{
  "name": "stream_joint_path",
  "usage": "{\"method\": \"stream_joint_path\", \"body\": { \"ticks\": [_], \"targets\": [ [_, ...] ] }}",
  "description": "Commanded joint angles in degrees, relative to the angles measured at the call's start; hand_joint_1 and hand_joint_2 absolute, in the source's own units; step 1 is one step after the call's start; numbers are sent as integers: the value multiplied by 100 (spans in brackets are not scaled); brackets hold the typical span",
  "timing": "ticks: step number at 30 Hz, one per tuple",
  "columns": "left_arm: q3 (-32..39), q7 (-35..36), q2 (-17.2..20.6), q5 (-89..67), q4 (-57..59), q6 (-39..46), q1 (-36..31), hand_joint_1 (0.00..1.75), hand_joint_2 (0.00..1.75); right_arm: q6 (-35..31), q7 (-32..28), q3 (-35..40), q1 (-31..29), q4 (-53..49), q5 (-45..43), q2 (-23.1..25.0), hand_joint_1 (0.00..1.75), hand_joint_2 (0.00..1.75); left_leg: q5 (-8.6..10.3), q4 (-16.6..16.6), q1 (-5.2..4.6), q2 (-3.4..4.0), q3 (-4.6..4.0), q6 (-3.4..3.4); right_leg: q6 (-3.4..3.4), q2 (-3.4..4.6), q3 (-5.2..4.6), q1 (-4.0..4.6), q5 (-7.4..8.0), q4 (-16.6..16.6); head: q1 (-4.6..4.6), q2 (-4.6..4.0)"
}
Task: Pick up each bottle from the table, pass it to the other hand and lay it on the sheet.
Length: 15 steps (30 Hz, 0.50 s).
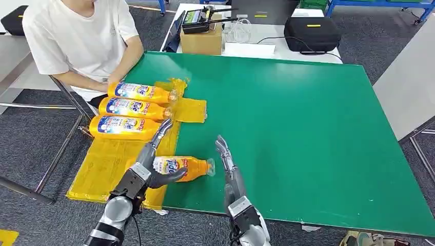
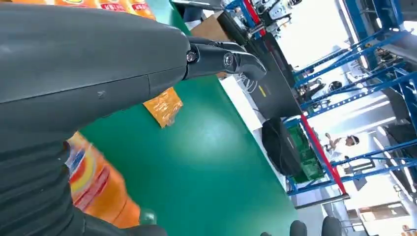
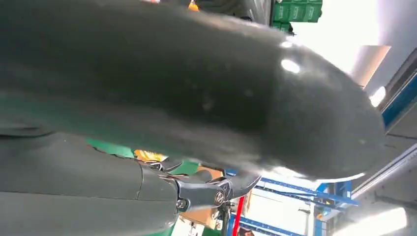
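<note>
Three bottles are already laid side by side on the yellow sheet at the counter's left edge. A fourth bottle lies under the left hand near the front edge; the right hand is spread beside it, holding nothing.

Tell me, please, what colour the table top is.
Green; the table top shows best in the head view.

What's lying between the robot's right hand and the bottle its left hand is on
Only bare green table. In the head view, the right hand stands open just beyond the cap end of the bottle under the left hand, with a narrow gap and nothing in it.
</note>
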Motion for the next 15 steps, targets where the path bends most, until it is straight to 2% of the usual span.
{"method": "stream_joint_path", "body": {
  "ticks": [1, 6, 7, 8, 13, 14, 15],
  "targets": [
    [16, -87, -125, -86, 97, 240, -277, 0, 175, -107, 11, 113, -234, 106, -72, -168, 0, 0, 2, -4, 4, -10, -1, 17, -24, -8, 3, 10, 3, -9, 0, 0],
    [-83, 18, -328, 182, -414, 381, -231, 0, 175, -395, 11, 64, -192, -177, -113, -178, 0, 0, -1, 5, 5, -13, -11, 19, -20, -11, -3, 10, 1, -4, 0, 0],
    [-123, 47, -355, 329, -505, 331, -203, 0, 175, -554, 11, 101, -168, -311, -141, -225, 0, 0, 0, 5, 2, -11, -12, 14, -15, -10, -5, 6, 0, -2, 2, 0],
    [-155, 82, -423, 603, -623, 263, -145, 0, 175, -1042, 11, 102, -91, -631, -210, -270, 0, 0, -2, 6, 6, -16, -12, 22, -23, -14, -2, 12, 0, -5, 0, 0],
    [-212, 221, -603, 1125, -852, 245, 40, 0, 175, -1644, 11, 155, 58, -1203, -268, -360, 0, 0, -3, 1, 1, -11, -6, 16, -19, -9, 0, 5, -2, -5, 0, 0],
    [-190, 286, -702, 1419, -876, 160, 81, 0, 175, -2059, 11, 169, 109, -1386, -193, -372, 0, 175, -1, 1, -2, -8, -7, 11, -12, -7, -4, 0, -1, -3, 0, 0],
    [-190, 286, -702, 1419, -876, 160, 81, 0, 175, -2059, 11, 169, 109, -1386, -193, -372, 0, 175, -4, 1, 4, -12, -6, 20, -24, -10, 1, 9, -2, -8, 0, 0]
  ]
}}
